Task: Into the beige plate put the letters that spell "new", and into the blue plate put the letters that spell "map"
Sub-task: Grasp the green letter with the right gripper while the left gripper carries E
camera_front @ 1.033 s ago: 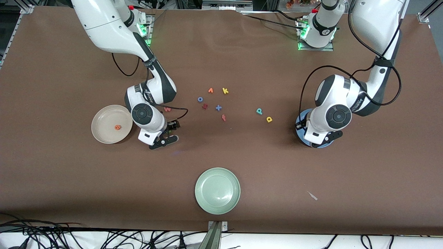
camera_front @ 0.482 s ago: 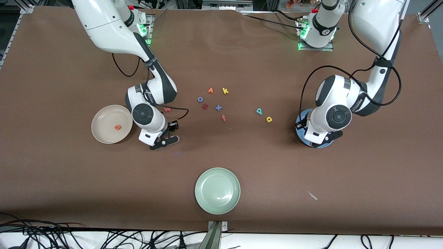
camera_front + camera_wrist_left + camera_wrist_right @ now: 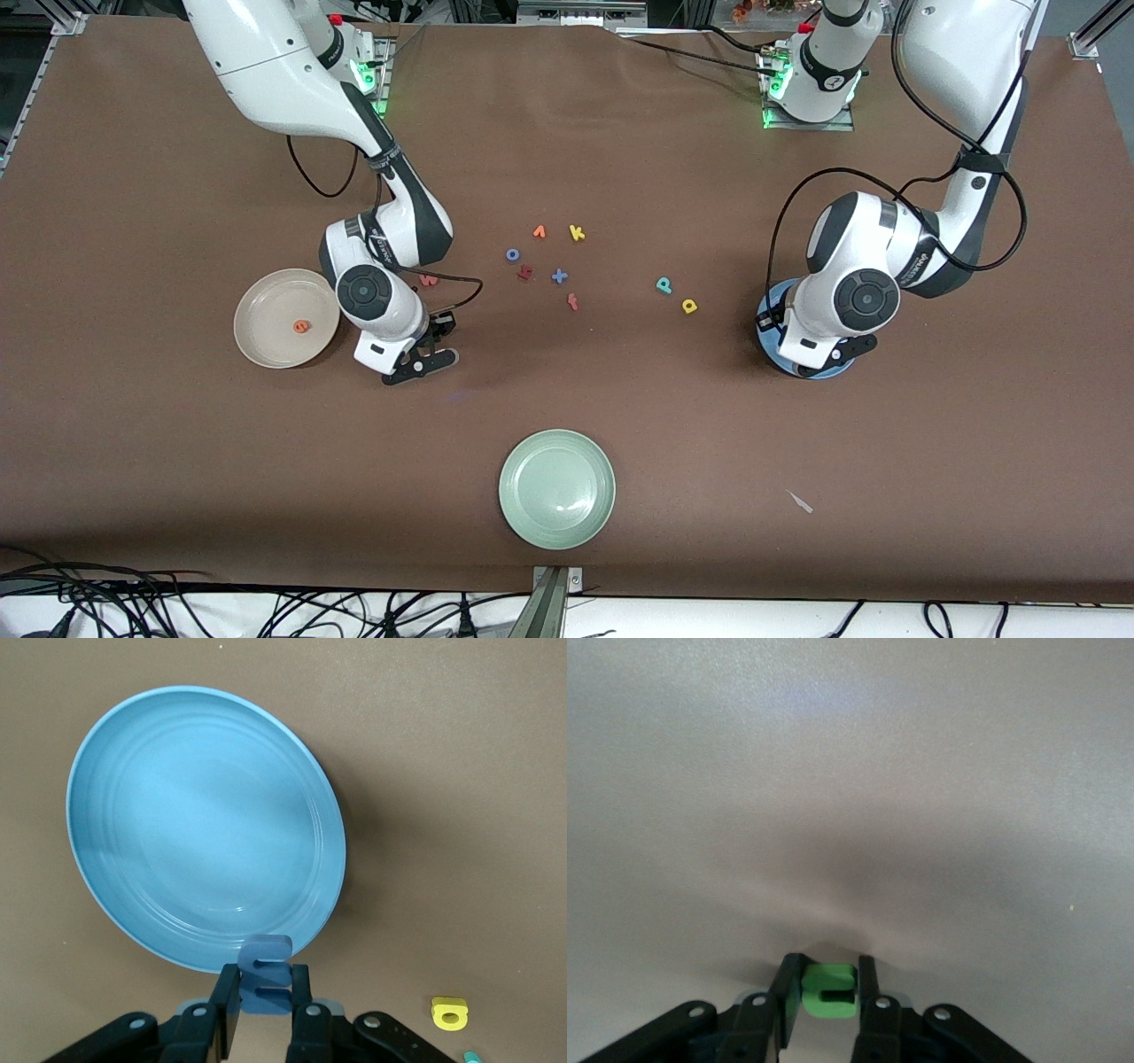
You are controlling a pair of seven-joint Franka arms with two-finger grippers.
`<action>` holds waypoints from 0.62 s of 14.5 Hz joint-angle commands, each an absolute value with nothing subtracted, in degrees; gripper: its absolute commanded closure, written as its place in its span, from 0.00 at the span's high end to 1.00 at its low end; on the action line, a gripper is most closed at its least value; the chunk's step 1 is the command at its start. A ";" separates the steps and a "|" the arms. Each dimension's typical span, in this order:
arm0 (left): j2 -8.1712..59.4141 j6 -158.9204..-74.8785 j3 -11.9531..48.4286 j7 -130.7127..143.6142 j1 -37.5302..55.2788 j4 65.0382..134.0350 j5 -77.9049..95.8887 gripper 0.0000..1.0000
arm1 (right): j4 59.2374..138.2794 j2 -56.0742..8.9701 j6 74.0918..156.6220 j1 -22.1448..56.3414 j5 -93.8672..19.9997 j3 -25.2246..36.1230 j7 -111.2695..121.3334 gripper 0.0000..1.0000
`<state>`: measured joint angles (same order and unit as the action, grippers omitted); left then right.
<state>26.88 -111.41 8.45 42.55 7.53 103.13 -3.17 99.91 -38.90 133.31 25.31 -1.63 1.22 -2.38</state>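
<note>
Only the wrist views show the grips: the right pincer (image 3: 824,992), low over bare table (image 3: 177,443) beside the beige plate (image 3: 266,350), clamps the green n (image 3: 829,990). The left pincer (image 3: 264,997) pinches the light blue m (image 3: 266,974) above the blue plate (image 3: 133,753) rim.

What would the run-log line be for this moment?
left hand: shut on light blue m, over blue plate | right hand: shut on green n at table | beige plate: holds orange e
</note>
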 commanded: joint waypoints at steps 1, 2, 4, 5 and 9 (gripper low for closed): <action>26.72 -110.65 8.70 41.92 7.38 103.18 -4.39 0.04 | 99.49 -39.73 133.07 25.49 -2.72 0.97 -2.72 0.22; 26.81 -110.65 8.70 41.92 7.38 103.18 -4.39 0.04 | 99.49 -39.73 133.07 25.58 -2.64 0.97 -2.72 0.16; 27.50 -110.65 8.70 41.92 7.29 103.36 -4.31 0.04 | 99.32 -39.38 132.89 25.58 -2.72 0.97 -2.38 0.10; 27.86 -110.65 8.70 42.01 7.29 103.45 -4.39 0.04 | 99.23 -39.03 132.46 25.49 -2.72 0.97 -1.94 0.09; 29.18 -111.36 8.70 41.84 5.71 104.85 -4.48 0.03 | 99.31 -34.90 125.08 24.26 -2.72 1.58 1.12 0.06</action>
<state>28.91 -111.21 8.34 42.55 6.94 104.12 -3.18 98.92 -37.89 129.26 25.10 -1.64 1.35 -1.85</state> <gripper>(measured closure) 0.727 0.731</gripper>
